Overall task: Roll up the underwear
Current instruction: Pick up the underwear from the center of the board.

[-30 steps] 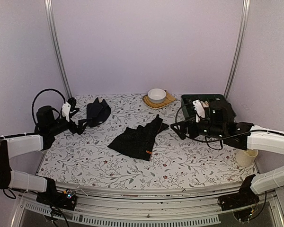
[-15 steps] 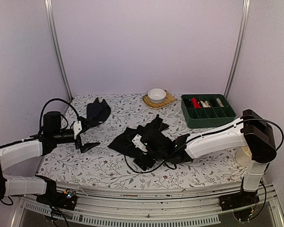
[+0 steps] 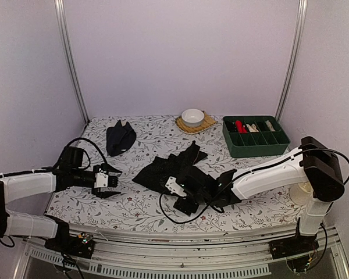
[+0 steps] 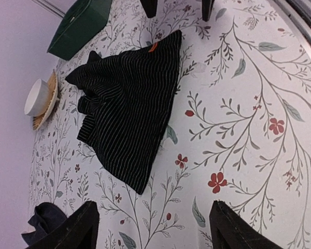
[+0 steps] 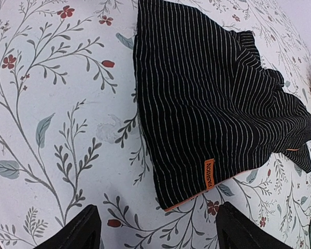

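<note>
Tablecloth (image 3: 134,210): white with a leaf and red-flower print, spread over the whole surface.
Right gripper (image 5: 155,220): low over the cloth at the near middle. Its jaws are wide apart with nothing between them. It points at the tagged hem of the striped underwear (image 5: 207,104) and is just short of it.
Left gripper (image 4: 154,220): low over the cloth at the near left, jaws likewise wide and empty. It faces the same garment from its left side without touching it.
Striped underwear: black with fine pale stripes, lying mostly flat at mid-table between the two grippers, with its far end bunched.
Tag (image 5: 209,173): orange, on the near hem, lettered FASHION.
Second underwear (image 3: 120,138): plain dark cloth, crumpled at the far left, well apart from the striped one.
Bowl (image 3: 192,115): white, sitting on a woven mat (image 3: 207,123) at the far middle.
Tray (image 3: 256,148): green with compartments, at the far right. Its back cells hold a red item and some pale ones.
</note>
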`<control>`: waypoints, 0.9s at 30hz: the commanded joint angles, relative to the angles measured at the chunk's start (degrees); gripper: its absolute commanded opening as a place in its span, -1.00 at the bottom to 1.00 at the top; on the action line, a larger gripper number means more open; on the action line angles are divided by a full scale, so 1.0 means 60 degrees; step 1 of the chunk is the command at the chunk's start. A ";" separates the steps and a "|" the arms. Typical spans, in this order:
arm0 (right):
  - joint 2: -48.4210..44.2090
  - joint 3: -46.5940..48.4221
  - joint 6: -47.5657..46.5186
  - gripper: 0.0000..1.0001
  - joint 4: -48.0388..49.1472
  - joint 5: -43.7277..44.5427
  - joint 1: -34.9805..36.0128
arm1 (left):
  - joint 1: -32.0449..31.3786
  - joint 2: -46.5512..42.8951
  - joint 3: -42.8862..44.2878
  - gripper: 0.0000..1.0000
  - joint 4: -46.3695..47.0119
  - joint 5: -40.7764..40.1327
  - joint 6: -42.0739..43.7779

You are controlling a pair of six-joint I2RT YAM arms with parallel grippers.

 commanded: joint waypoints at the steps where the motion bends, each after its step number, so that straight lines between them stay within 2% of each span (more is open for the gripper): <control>1: -0.0429 -0.0294 -0.0484 0.54 0.0031 0.0183 -0.0015 | -0.0405 0.0923 0.0394 0.46 -0.0160 -0.1041 0.0879; 4: -0.0298 -0.0309 -0.0539 0.43 -0.0052 0.0237 -0.0015 | -0.0512 0.1475 0.0624 0.36 0.0123 -0.1341 0.0821; 8: -0.0081 -0.0260 -0.0605 0.41 -0.0088 0.0364 -0.0015 | -0.0787 0.1920 0.1008 0.25 0.0192 -0.1612 0.0691; 15: 0.0146 -0.0212 -0.0671 0.25 -0.0010 0.0444 -0.0026 | -0.1229 0.2586 0.1178 -0.01 0.0736 -0.2198 0.0521; 27: 0.0824 0.0118 -0.0683 0.24 0.0013 0.0846 -0.0044 | -0.1667 0.4136 0.1733 -0.21 0.1429 -0.3060 0.0302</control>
